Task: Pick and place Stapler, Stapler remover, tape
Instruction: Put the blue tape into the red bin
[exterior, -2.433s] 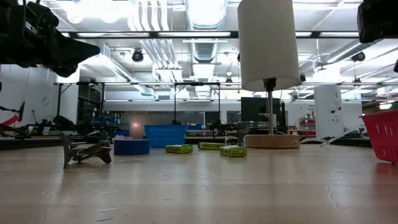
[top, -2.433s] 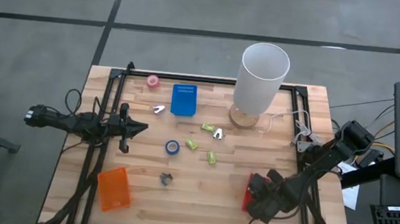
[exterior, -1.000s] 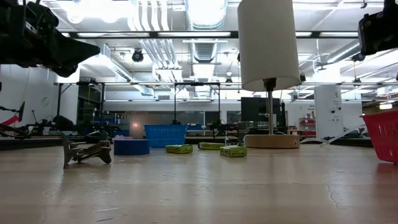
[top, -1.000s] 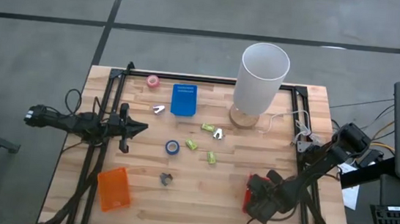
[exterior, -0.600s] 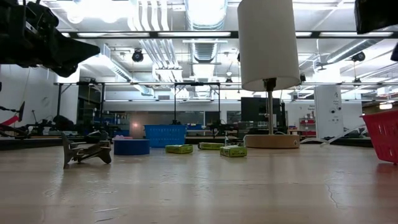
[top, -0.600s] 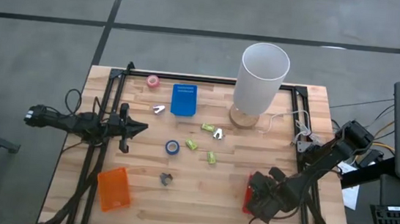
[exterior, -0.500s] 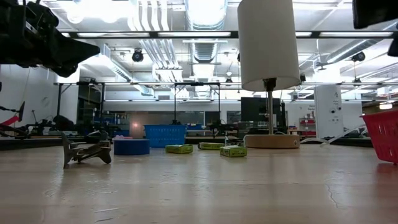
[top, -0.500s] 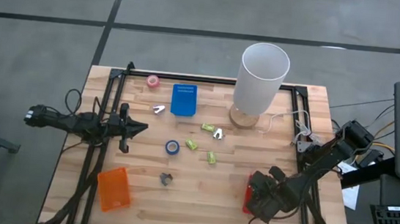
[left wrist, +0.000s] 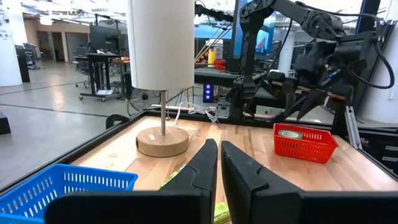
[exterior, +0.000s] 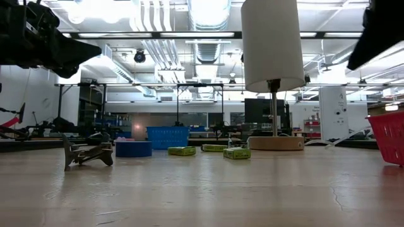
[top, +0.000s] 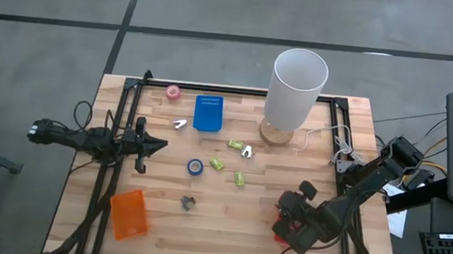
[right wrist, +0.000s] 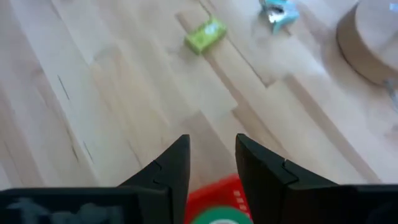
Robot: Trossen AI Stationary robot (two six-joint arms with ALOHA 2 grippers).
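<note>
Over the near-right corner: right fingers [right wrist: 211, 146] stand apart with nothing between them, above the red basket [left wrist: 305, 142].
Inside that basket: green tape [right wrist: 217, 218] lies flat, apparently already placed.
Left fingers [left wrist: 219, 155]: almost pressed together, empty, waiting over the tabletop's [top: 242, 228] left edge.
Blue tape [top: 195, 166]: mid-tabletop, lying flat, hole upward; being round, it has no long axis.
Pink tape [top: 172, 93]: far left, well apart from the rest.
Handling, as a judgement: a light, stiff ring with smooth sides that may slip; pinch it across the outer rim, or with one finger in the hole.
Stapler remover [exterior: 85, 154]: just nearer than the blue tape, long axis level, running left to right.
</note>
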